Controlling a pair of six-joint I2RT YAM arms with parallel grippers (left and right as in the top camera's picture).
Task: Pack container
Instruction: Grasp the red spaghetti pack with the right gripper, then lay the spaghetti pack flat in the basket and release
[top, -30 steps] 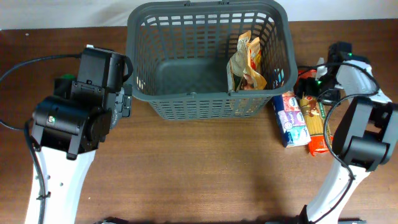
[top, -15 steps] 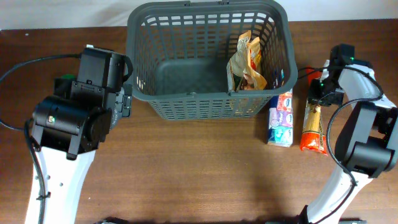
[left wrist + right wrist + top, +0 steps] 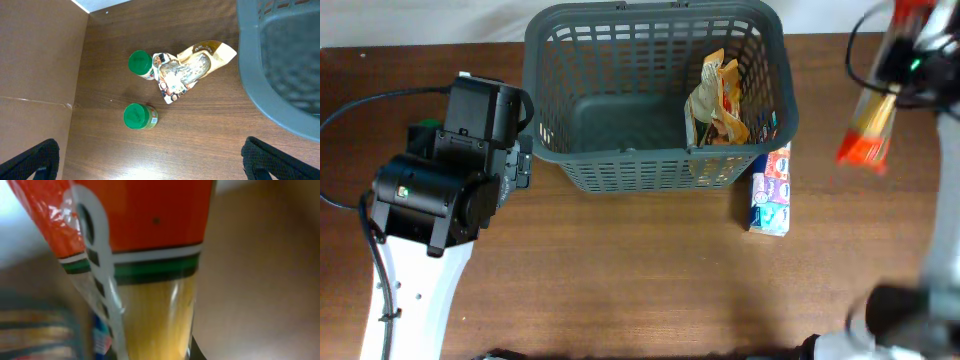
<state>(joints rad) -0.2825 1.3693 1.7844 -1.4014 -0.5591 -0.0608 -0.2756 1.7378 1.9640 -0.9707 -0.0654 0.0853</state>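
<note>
The container (image 3: pixel 620 153), a large dark grey slotted basket, stands at the back middle of the table with a yellow snack bag (image 3: pixel 718 100) upright in its right end. My right gripper (image 3: pixel 900 55), blurred by motion, is shut on a long packet of spaghetti (image 3: pixel 868 130) with an orange end, held in the air right of the basket. In the right wrist view the packet (image 3: pixel 150 255) fills the frame, and one dark fingertip (image 3: pixel 197 352) shows beside it. My left gripper (image 3: pixel 157 162) is open over bare wood, left of the container (image 3: pixel 280 65).
A blue and white pack (image 3: pixel 772 190) lies against the basket's front right corner. In the left wrist view two green-capped jars (image 3: pixel 140 62) (image 3: pixel 137 116) and a crumpled snack bag (image 3: pixel 187 70) lie left of the basket. The left arm (image 3: pixel 450 180) hangs over them.
My right gripper shut on the spaghetti packet and lifted it off the table, up and back. The blue and white pack slid left against the basket. The left arm has not moved.
</note>
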